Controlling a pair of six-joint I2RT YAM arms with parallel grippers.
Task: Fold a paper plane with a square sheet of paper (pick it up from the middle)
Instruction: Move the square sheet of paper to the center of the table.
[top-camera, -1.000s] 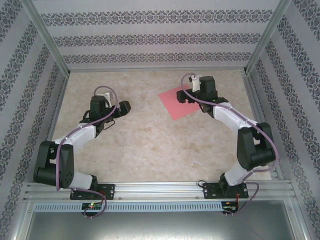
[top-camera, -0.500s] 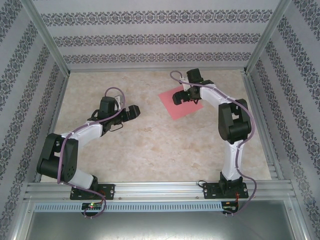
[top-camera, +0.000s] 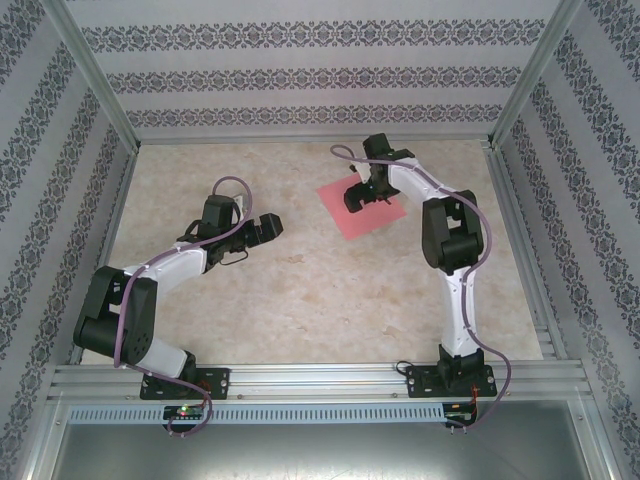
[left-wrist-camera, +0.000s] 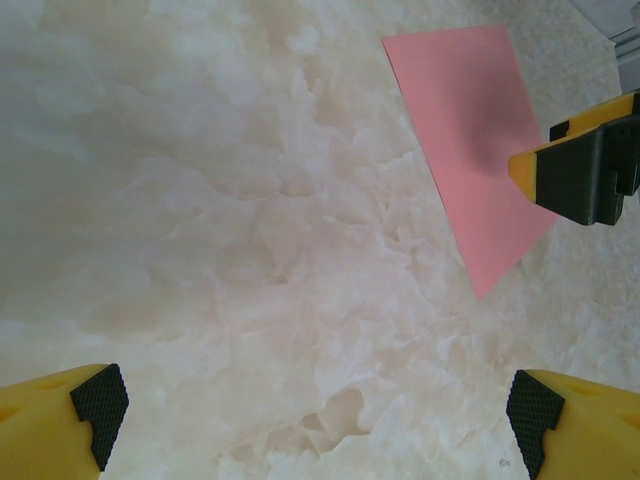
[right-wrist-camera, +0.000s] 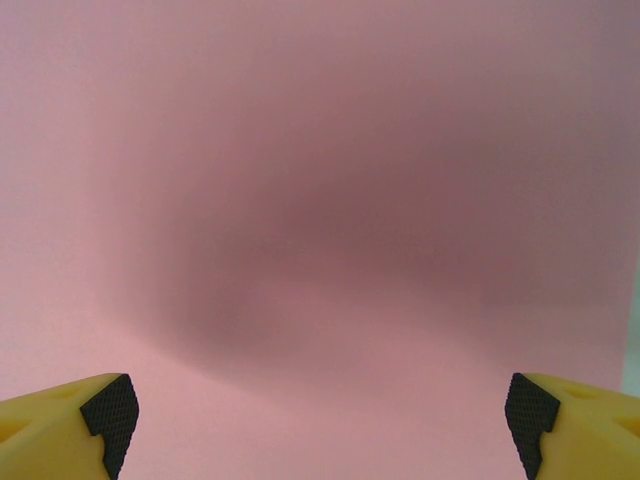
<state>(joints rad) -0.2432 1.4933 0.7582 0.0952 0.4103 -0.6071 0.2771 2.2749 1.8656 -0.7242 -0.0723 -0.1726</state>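
The square sheet of paper (top-camera: 352, 214), salmon pink and flat, lies on the marble tabletop at the back right of centre. My right gripper (top-camera: 360, 193) hangs directly over its middle, jaws wide open, pointing down. The right wrist view looks down on pink paper (right-wrist-camera: 320, 200) carrying the gripper's shadow, with nothing between the yellow fingertips (right-wrist-camera: 95, 415). My left gripper (top-camera: 270, 226) stands open to the left of the sheet, over bare table. In the left wrist view the sheet (left-wrist-camera: 470, 130) lies at the upper right, with a right gripper finger (left-wrist-camera: 585, 170) above it.
Patterned walls and aluminium posts (top-camera: 95, 75) enclose the table on three sides. A metal rail (top-camera: 320, 380) with both arm bases runs along the near edge. Bare marble tabletop (top-camera: 300, 290) stretches between the arms.
The right arm has swung its elbow up and inward, bringing its gripper to point down over the sheet's middle. The left gripper has moved right, toward the sheet.
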